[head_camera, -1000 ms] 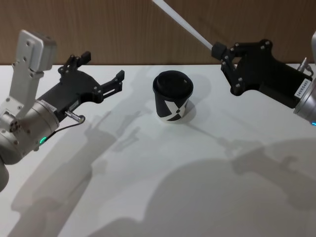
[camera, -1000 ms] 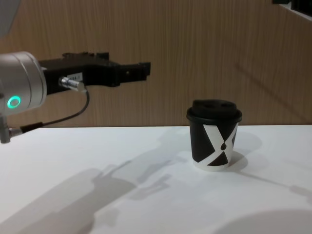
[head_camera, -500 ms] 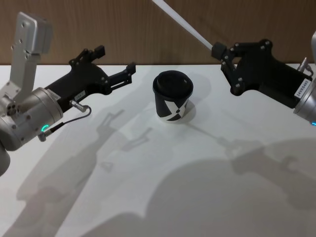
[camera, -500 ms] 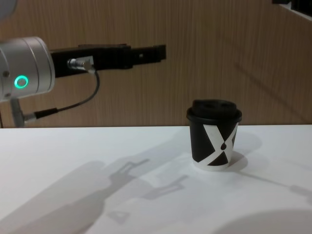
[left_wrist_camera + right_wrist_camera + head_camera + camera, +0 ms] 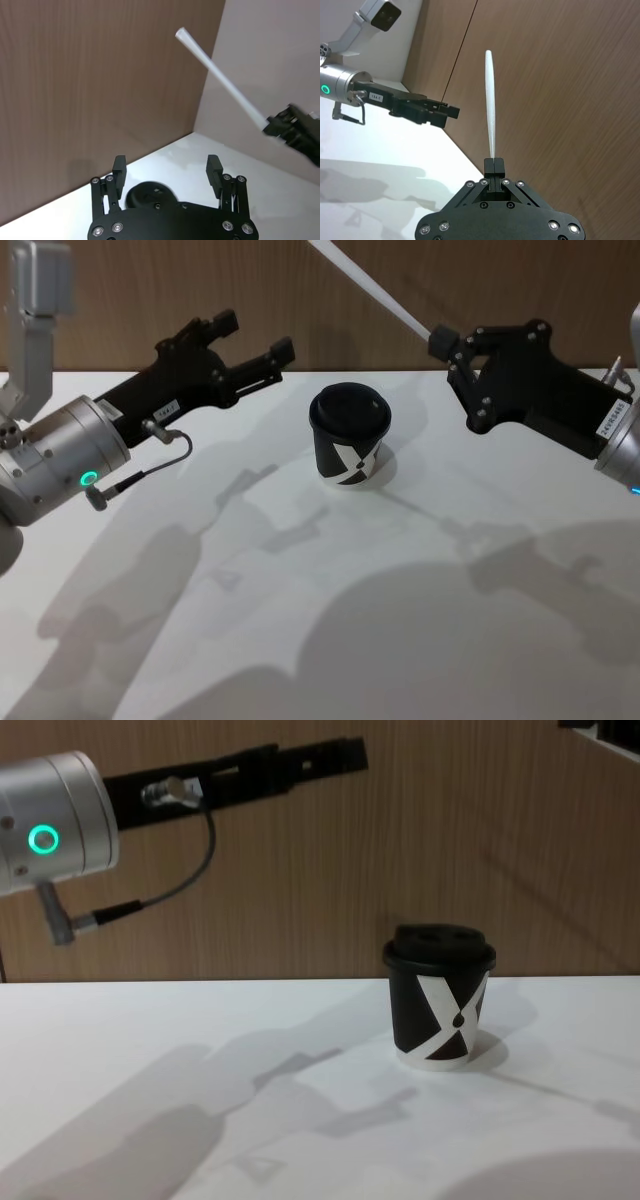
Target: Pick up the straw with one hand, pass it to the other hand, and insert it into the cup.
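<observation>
My right gripper [image 5: 441,343], all black, is shut on the lower end of the white straw [image 5: 372,288] and holds it in the air behind and to the right of the cup [image 5: 349,436]. The straw [image 5: 490,100] slants up and to the left from the closed fingertips [image 5: 493,165]. The black cup with its white X mark [image 5: 440,996] stands upright on the white table, lid on. My left gripper [image 5: 254,333], on a silver wrist with a green ring, hangs open in the air left of the cup. Its open fingers [image 5: 119,167] point toward the straw [image 5: 220,79], still apart from it.
A white table [image 5: 300,620] carries the cup, and arm shadows fall across it. A brown wood-grain wall [image 5: 300,900] stands close behind the table's far edge. A grey cable [image 5: 150,900] loops under the left wrist.
My left gripper has risen and reached forward and to the right, nearer the straw, staying open. The right gripper, the straw and the cup have not moved.
</observation>
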